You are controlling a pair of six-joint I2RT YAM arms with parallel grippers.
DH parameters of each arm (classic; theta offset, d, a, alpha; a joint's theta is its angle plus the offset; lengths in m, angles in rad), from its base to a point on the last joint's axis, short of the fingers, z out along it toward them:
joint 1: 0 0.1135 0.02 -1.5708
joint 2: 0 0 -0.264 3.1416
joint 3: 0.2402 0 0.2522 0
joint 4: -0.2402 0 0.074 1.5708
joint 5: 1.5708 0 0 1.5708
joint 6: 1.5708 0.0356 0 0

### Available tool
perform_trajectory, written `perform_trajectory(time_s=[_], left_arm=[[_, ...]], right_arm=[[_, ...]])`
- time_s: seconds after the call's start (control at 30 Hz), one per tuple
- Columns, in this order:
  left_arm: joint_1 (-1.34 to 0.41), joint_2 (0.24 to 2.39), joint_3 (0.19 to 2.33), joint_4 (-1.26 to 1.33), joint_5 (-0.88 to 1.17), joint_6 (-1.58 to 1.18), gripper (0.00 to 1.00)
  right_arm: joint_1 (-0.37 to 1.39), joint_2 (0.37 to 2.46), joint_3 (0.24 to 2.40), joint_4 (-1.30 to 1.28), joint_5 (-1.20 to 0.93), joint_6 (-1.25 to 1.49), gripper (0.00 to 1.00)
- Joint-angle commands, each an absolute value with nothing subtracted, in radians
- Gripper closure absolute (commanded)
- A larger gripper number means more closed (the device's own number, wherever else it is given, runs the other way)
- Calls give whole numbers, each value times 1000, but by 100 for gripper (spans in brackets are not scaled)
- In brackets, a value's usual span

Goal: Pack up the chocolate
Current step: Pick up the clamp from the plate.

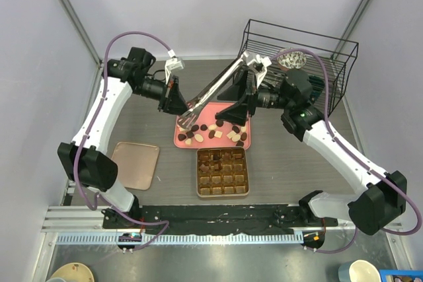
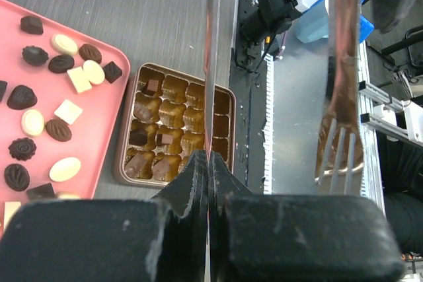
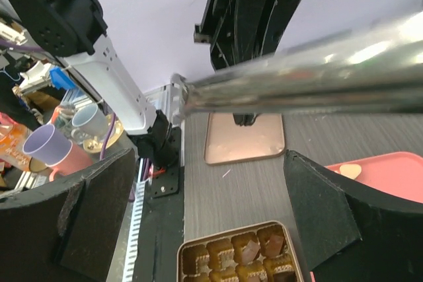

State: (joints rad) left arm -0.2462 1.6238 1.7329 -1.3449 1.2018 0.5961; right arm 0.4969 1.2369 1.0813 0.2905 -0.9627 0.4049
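Observation:
Several chocolates (image 1: 213, 131), dark brown, mid-brown and cream-white, lie loose on the flat pink tray (image 1: 180, 138); they also show in the left wrist view (image 2: 58, 94). The gold-brown gridded box (image 1: 223, 172) sits just in front of the tray and holds several pieces (image 2: 153, 86). My left gripper (image 1: 180, 106) is shut on one arm of the metal tongs (image 1: 218, 87), whose blade runs between the fingers (image 2: 209, 156). The forked tip of the other arm (image 2: 340, 150) hangs free. My right gripper (image 1: 229, 102) is open and empty (image 3: 211, 229). The tongs' handle (image 3: 297, 77) crosses beyond its fingertips.
A flat gold-brown lid (image 1: 135, 164) lies at the left of the table, and it shows in the right wrist view (image 3: 244, 138). A black wire basket (image 1: 301, 47) with a small bowl (image 1: 291, 59) in it stands at the back right. Grey walls close in on both sides.

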Motion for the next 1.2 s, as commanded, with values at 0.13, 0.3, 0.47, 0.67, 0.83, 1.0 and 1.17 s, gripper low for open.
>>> perform_trajectory(time_s=[0.13, 0.3, 0.47, 0.67, 0.83, 1.0, 1.17], left_arm=[[-258, 1588, 1786, -1658, 1278, 560, 100], [-279, 1557, 1772, -1661, 1278, 548, 100], [-296, 1543, 1775, -1661, 1270, 534, 100], [-310, 1543, 1767, -1661, 1266, 535, 100], [-318, 1554, 1766, -1661, 1261, 540, 100], [-328, 1559, 1758, -1661, 1258, 548, 100], [-345, 1559, 1750, -1660, 1259, 551, 100]], right_arm=[[476, 1216, 1123, 178, -971, 299, 0], [422, 1201, 1080, 418, -936, 438, 0], [407, 1244, 1094, 618, -960, 584, 0], [403, 1285, 1088, 819, -994, 754, 1], [403, 1316, 1094, 941, -1014, 847, 0], [403, 1362, 1109, 1019, -1029, 934, 0], [402, 1388, 1103, 1069, -1031, 986, 0]])
